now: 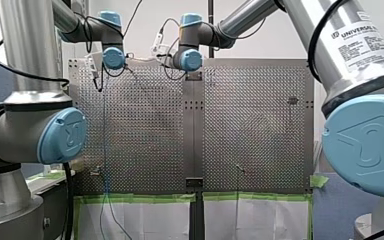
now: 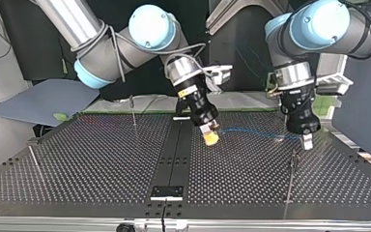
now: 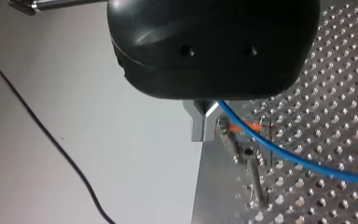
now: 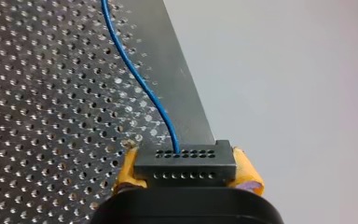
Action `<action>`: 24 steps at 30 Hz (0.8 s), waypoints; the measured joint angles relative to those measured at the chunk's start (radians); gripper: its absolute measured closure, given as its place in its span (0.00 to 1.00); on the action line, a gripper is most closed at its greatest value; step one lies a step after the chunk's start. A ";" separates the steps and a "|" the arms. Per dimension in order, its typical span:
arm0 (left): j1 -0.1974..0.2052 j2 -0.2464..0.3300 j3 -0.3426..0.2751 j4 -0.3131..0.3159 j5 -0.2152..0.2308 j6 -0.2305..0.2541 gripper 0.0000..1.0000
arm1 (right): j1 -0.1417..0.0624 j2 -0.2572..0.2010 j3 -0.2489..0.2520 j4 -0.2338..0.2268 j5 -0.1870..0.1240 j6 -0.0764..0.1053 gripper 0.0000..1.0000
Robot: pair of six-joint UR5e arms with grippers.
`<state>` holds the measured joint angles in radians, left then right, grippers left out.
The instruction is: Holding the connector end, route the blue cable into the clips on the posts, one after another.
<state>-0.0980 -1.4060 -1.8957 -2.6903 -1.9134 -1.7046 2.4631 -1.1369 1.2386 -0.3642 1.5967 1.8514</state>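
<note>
In the right wrist view my right gripper (image 4: pixel 186 171) has its yellow pads (image 4: pixel 248 172) shut on a black connector block (image 4: pixel 185 159). The blue cable (image 4: pixel 135 74) leaves the block and runs ahead over the perforated plate. In the top view this gripper (image 2: pixel 211 137) hovers near the middle strip, and the cable (image 2: pixel 251 132) stretches across to my left gripper (image 2: pixel 307 141). In the left wrist view my left gripper's metal fingers (image 3: pixel 199 122) are shut, with the cable (image 3: pixel 279 148) coming out at their base. It passes an orange-tipped clip post (image 3: pixel 242 145).
Thin posts stand on the plate at the top view's left (image 2: pixel 133 110), far left (image 2: pixel 34 162) and right front (image 2: pixel 292 171). A black strip (image 2: pixel 174 154) divides the plate. In the front view the cable (image 1: pixel 104 150) trails down over the taped table edge (image 1: pixel 140 198).
</note>
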 joint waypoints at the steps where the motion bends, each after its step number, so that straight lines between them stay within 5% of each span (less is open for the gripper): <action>1: 0.004 -0.001 0.002 0.000 0.004 -0.001 1.00 | -0.002 0.001 -0.002 0.002 0.000 0.002 1.00; 12: 0.086 -0.021 0.007 0.000 0.095 -0.005 1.00 | -0.015 0.038 -0.013 0.021 -0.021 0.001 1.00; 24: 0.104 -0.071 0.035 -0.005 0.182 -0.007 1.00 | -0.016 0.045 -0.029 0.020 -0.029 0.000 1.00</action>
<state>0.0062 -1.4766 -1.8611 -2.6953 -1.7311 -1.7117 2.4475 -1.0915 1.2094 -0.3444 1.5673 1.8519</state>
